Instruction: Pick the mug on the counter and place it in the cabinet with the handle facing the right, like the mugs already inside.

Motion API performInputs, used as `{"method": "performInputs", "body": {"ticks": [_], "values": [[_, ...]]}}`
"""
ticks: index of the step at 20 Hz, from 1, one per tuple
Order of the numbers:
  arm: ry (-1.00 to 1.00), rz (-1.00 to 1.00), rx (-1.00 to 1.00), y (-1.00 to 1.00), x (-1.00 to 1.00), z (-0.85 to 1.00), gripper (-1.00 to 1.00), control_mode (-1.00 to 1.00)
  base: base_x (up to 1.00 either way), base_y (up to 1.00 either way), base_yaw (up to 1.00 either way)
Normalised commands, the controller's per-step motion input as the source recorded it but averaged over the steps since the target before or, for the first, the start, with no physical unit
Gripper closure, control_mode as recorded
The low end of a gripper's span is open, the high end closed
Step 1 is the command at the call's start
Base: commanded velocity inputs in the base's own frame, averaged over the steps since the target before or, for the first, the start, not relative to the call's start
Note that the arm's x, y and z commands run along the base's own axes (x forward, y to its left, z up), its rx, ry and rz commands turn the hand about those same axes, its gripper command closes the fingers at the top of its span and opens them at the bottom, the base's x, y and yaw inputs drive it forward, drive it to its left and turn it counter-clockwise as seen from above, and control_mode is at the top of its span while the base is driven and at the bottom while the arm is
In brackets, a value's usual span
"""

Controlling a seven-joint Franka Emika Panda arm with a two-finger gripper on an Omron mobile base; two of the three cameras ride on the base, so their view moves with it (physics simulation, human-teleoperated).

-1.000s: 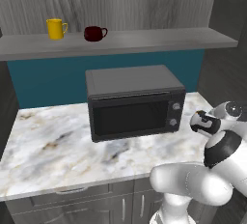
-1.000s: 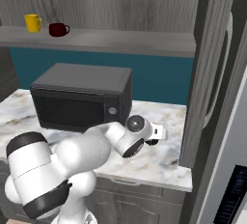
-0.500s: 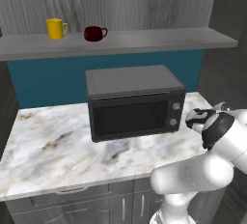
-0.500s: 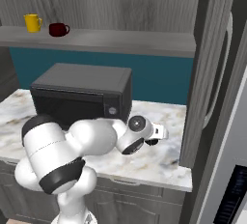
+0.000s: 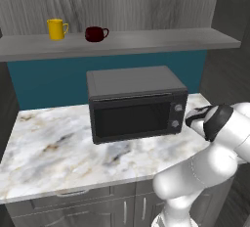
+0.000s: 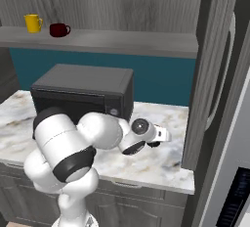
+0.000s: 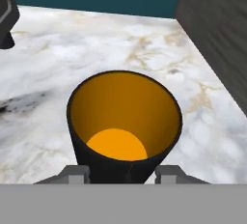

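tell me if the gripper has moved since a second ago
Yes. In the right base view the gripper has slid right, away from the black microwave toward the grey wall panel, with the black mug between its fingers.

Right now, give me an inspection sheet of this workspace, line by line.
Surface: the counter, white marble with grey and brown veins, bare in front of the microwave.
Job's things: the mug, black with an orange inside, upright, close in front of the hand camera between the finger tips; its handle is hidden. The cabinet shelf holds the yellow mug and the dark red cup at its left end.
Clutter: black microwave on the counter, door shut.
Grippers: the gripper flanks the mug's base; contact cannot be judged.
Cables: nothing seen.
Surroundings: teal wall behind the counter, grey fridge on the right, cupboards below.
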Motion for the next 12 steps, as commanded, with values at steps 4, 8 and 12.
{"method": "performInputs", "body": {"ticks": [4,8,12], "values": [[0.00,0.00,0.00,-0.11,0.08,-0.11,1.00,-1.00,0.00,0.00,0.00],[0.00,0.00,0.02,-0.11,0.05,-0.04,1.00,-1.00,0.00,0.00,0.00],[0.00,0.00,0.01,0.00,-0.03,0.08,1.00,-1.00,0.00,0.00,0.00]]}}
